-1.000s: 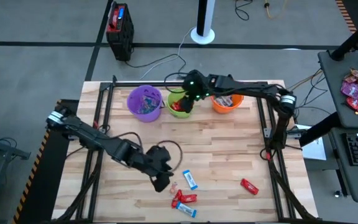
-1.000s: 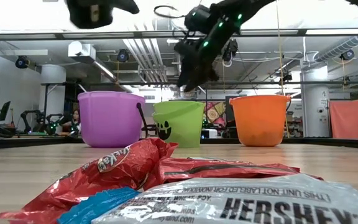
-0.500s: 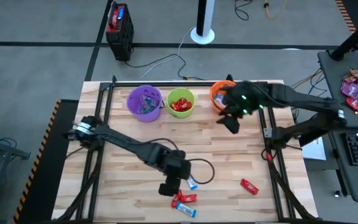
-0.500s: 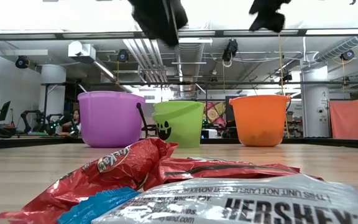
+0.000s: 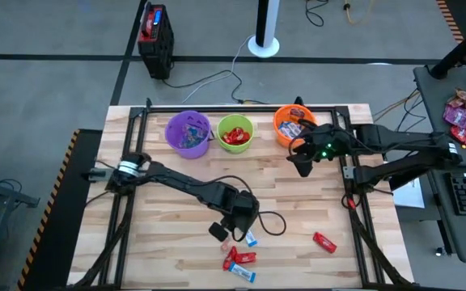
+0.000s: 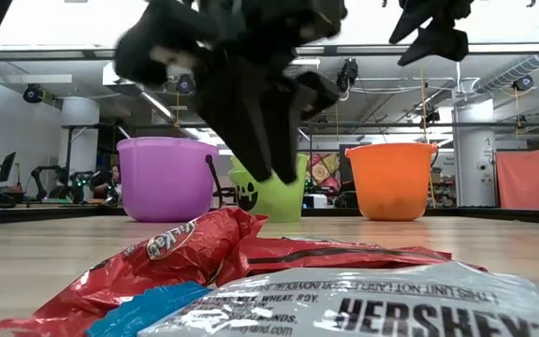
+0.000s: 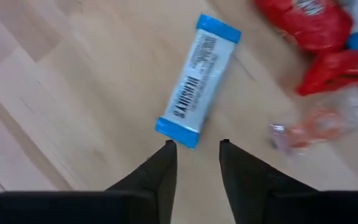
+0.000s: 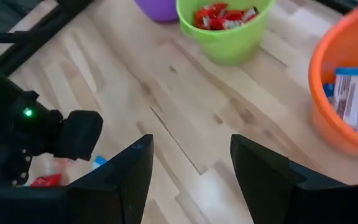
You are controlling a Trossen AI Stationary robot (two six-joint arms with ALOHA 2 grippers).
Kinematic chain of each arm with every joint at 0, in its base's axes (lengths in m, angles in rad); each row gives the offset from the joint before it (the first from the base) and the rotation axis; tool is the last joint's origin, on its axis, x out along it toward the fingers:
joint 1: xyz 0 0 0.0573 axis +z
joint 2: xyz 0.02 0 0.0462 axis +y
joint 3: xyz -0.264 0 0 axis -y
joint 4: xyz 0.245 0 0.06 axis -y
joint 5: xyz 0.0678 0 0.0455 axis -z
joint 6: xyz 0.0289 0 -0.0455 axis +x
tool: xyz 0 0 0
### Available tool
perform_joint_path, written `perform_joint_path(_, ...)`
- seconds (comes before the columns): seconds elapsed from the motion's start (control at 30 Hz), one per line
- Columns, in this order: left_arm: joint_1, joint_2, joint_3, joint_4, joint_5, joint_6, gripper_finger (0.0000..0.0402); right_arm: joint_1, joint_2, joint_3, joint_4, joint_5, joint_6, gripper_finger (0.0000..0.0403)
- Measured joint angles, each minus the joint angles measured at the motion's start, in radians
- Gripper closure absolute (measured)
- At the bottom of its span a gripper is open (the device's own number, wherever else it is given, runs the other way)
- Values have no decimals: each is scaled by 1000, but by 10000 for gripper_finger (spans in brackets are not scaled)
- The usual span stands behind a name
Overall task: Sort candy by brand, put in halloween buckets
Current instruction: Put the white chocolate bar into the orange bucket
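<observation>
- Left gripper [image 7: 194, 146]: part-open, empty, poised just beside blue-and-white bar [image 7: 197, 81], apparently to grasp it.
- Right gripper [image 8: 188, 165]: half open, empty, near orange bucket [image 5: 294, 128].

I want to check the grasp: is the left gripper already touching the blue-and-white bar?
Apart. In the left wrist view, the left gripper is empty, bare wood separating it from the blue-and-white bar.
</observation>
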Motion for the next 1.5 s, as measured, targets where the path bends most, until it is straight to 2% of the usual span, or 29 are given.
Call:
perform_joint_path(0.13,13,29,0,65,9,59,259,0,6,-19,-1,14,44,197)
perform_joint_path(0.33,14,64,-1,81,88,159,214,0,-3,-20,-1,22,82,197)
perform_joint_path(0.43,14,70,-6,99,116,182,209,0,-10,-20,-1,25,92,197)
perform_joint_path(0.73,19,140,-16,196,89,182,210,0,-3,-20,-2,48,119,197)
perform_joint_path(0.87,22,150,-17,197,98,182,240,0,-3,-20,-2,49,133,197)
perform_joint_path(1.03,25,150,-18,204,99,194,326,0,-3,-20,-2,49,134,197)
perform_joint_path(1.23,44,131,-20,198,163,118,333,2,-2,-20,-3,48,133,197)
perform_joint_path(1.3,52,107,-20,180,183,95,370,2,-2,-20,-5,47,130,197)
perform_joint_path(1.37,64,87,-16,168,211,56,390,2,-2,-20,-9,47,124,197)
perform_joint_path(1.5,103,7,-17,154,259,-27,400,2,-2,-32,-11,47,102,197)
